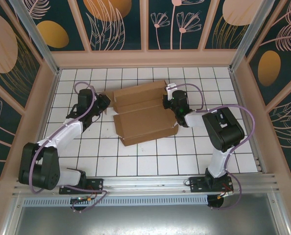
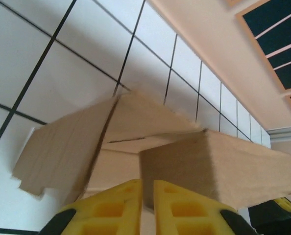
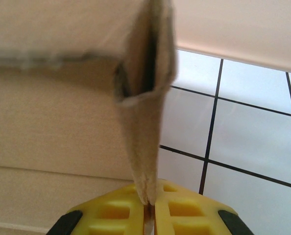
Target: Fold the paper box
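The paper box, a brown cardboard sheet with raised flaps, lies partly folded in the middle of the tiled table. My left gripper is at its left end. In the left wrist view the yellow fingers of this gripper stand nearly together, with nothing between them. My right gripper is at the box's right end. Seen from the right wrist, that gripper is shut on a doubled side flap that rises from the jaws.
The white tiled table runs out on all sides of the box. Dark walls in pink frames close in the back and both sides. A metal rail with the arm bases lines the near edge.
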